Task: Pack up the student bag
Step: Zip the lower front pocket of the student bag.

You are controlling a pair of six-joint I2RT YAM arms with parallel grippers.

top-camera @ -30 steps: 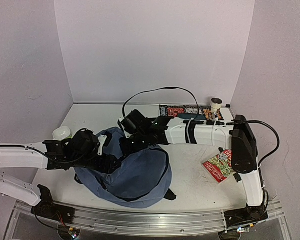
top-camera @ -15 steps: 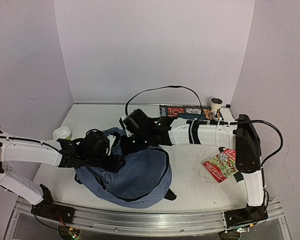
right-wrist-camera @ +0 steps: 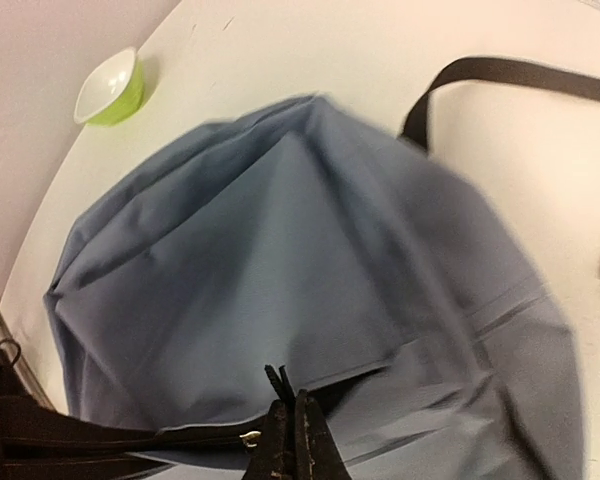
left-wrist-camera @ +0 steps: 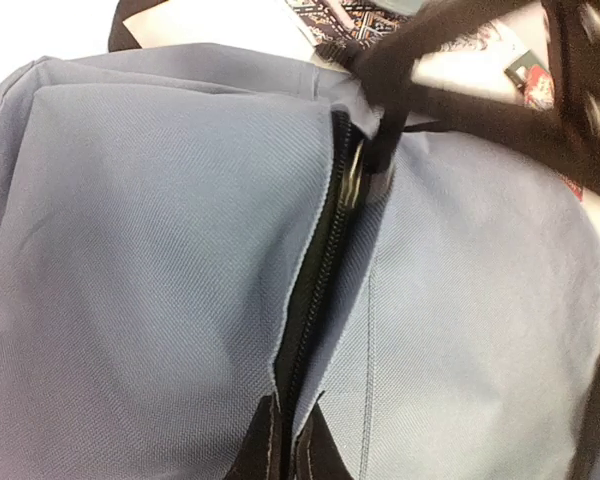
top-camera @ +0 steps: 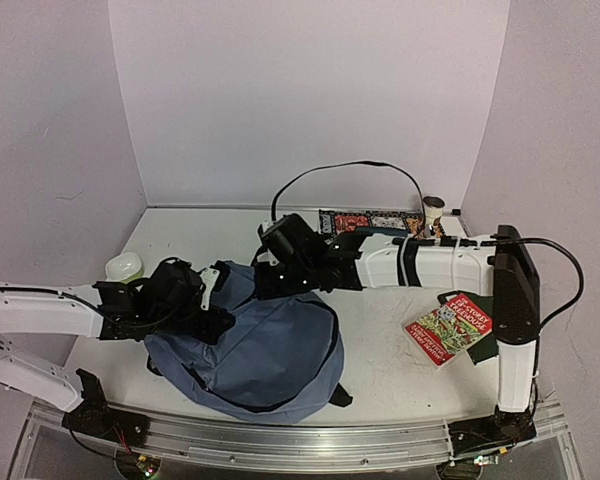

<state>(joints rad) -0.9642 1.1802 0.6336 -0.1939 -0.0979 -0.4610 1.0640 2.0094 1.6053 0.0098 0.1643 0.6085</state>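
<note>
The student bag (top-camera: 265, 355), a big slate-blue backpack, lies at the front centre of the table. My left gripper (top-camera: 218, 312) reaches it from the left. In the left wrist view the left gripper (left-wrist-camera: 291, 400) is shut on the bag's fabric edge beside the black zipper (left-wrist-camera: 325, 240). From the right, my right gripper (top-camera: 267, 283) comes over the bag's top. In the right wrist view it (right-wrist-camera: 290, 397) is shut on the black zipper pull (right-wrist-camera: 278, 378) above the blue fabric (right-wrist-camera: 310, 250). A short gap shows along the zipper.
A green bowl (top-camera: 125, 266) sits left of the bag, and shows again (right-wrist-camera: 108, 88) in the right wrist view. A red picture book (top-camera: 448, 328) lies at the right. Patterned flat items (top-camera: 365, 220) and a small roll (top-camera: 433, 208) stand along the back wall. A black strap (right-wrist-camera: 510, 72) trails behind the bag.
My left gripper has closed on the bag's fabric by the zipper. The right arm has shifted to the right with the zipper pull, and the bag's top has moved with it.
</note>
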